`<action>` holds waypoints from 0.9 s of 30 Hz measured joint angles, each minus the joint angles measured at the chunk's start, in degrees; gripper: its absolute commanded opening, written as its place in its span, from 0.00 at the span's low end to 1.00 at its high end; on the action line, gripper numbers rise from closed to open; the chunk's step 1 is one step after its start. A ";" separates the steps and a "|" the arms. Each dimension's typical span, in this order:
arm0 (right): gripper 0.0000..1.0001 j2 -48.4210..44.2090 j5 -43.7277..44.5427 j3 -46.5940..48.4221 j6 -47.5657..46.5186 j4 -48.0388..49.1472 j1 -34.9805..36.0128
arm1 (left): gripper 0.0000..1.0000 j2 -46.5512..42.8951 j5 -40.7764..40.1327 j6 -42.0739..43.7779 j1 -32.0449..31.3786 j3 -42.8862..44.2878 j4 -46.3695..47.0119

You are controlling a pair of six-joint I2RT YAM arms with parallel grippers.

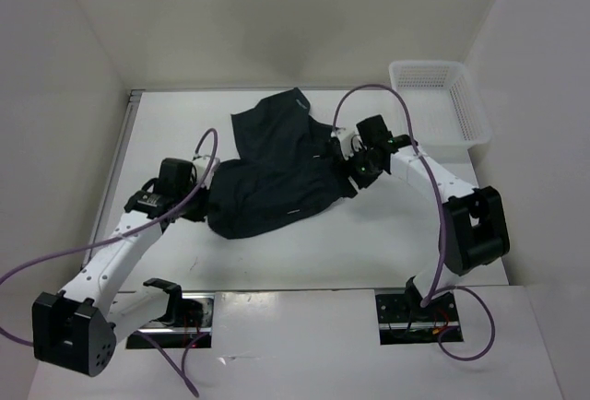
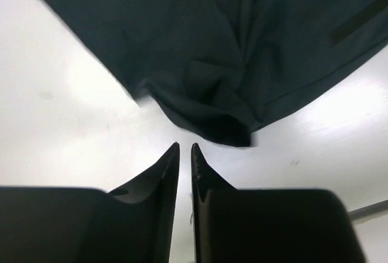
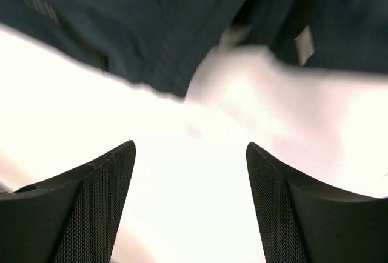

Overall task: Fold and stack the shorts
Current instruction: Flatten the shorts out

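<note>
1. Near edge: both arm bases, L and R, bolted at the front of the table (image 1: pixel 304 252). Arms reach fwd and inward, one to each side of the cloth, so a two-handed fold is possible.
2. Left gripper (image 2: pixel 185 148): fingers only a crack apart, nothing between them. Tips sit just short of a bunched hem of the shorts (image 2: pixel 200 63), not touching it. Steep approach angle suits a pinch at the cloth edge.
3. The shorts (image 1: pixel 277 165) lie mid-table between the two grippers, crumpled, one part lapped over another, upper part running twd the far side. Not flat, not folded, so the task looks early: needs spreading first.
4. Right gripper (image 3: pixel 190 145): fingers wide apart, empty, bare table under them. Shorts edge is just ahead of it. A pale tag (image 3: pixel 305 43) shows on the fabric; view is blurred, so whether it's a label or a print I can't say.
5. Far R corner: white mesh basket (image 1: pixel 466 105), well apart from the cloth, out of the arms' working zone, prob. kept clear for folding room.
</note>
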 measured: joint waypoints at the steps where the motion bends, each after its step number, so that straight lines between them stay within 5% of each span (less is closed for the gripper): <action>1: 0.79 -0.52 0.35 -1.79 -0.63 -1.36 0.00 | 0.21 -0.92 -0.57 -0.04 0.09 -1.70 -0.83; 10: 0.76 -9.75 -1.44 -3.91 -1.46 -2.45 0.00 | 0.29 -7.82 -5.51 -0.02 0.20 -6.43 -2.82; 14: 0.71 -7.54 -2.73 -5.09 0.15 0.09 0.00 | 0.42 -8.52 -6.16 0.02 0.70 -8.13 -2.91; 20: 0.70 1.01 -4.04 -5.18 5.38 6.47 0.00 | 0.74 -6.54 -6.84 0.02 1.60 -8.98 -4.00; 27: 0.63 6.64 -5.16 -5.18 11.47 10.75 0.00 | 0.83 -1.09 -4.50 -0.09 1.70 -8.98 -4.02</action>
